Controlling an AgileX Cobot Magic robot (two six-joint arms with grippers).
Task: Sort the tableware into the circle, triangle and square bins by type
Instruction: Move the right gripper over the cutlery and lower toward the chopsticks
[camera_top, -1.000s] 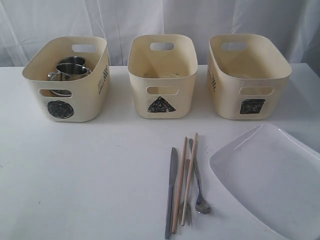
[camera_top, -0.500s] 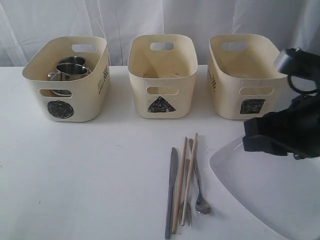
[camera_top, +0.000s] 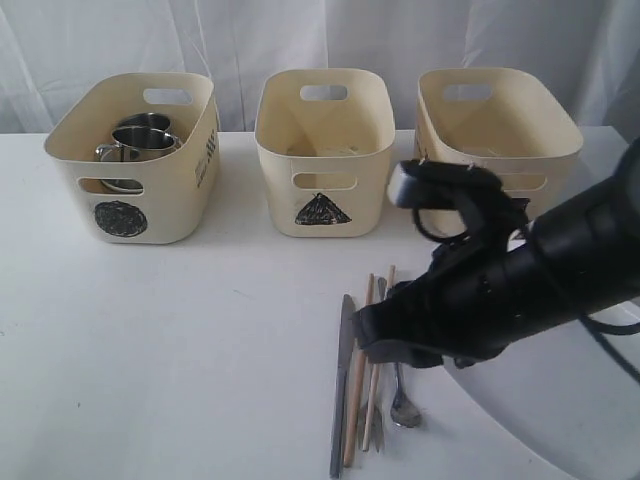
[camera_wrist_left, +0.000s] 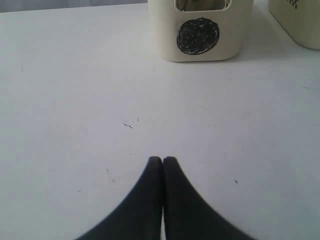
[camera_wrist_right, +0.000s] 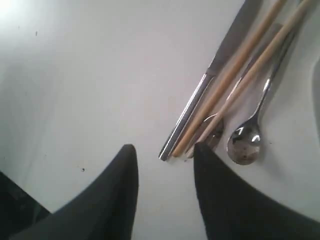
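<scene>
You have three cream tubs in a row across the far side of the white table (camera_top: 180, 350), each identified only by a black scribbled sign on its front. The circle tub (camera_top: 160, 185) is at 10 o'clock, the triangle tub (camera_top: 325, 140) at 12 and the square tub (camera_top: 500, 125) at 2. The square tub's sign is hidden behind the right arm (camera_top: 540, 280). There is dark print on the circle tub's side, but it is too small to read.

The circle tub holds two steel mugs (camera_top: 145, 140), packed close together. On the table at about 5 o'clock you can count one knife (camera_wrist_right: 210, 85), two wooden chopsticks (camera_wrist_right: 240, 65), one spoon (camera_wrist_right: 245, 142) and one fork (camera_wrist_right: 212, 131). The fork lies mostly under the chopsticks. All five lie side by side and run roughly from 6 to 12. One large white square plate (camera_top: 570, 420) sits at 4 o'clock, partly covered by the arm.

Your right gripper (camera_wrist_right: 165, 150) hovers over the near ends of the knife and chopsticks, with its fingers spread apart and nothing between them. Your left gripper (camera_wrist_left: 162, 160) is over bare table at 6 o'clock from the circle tub. Its fingertips are pressed together and it is empty.
</scene>
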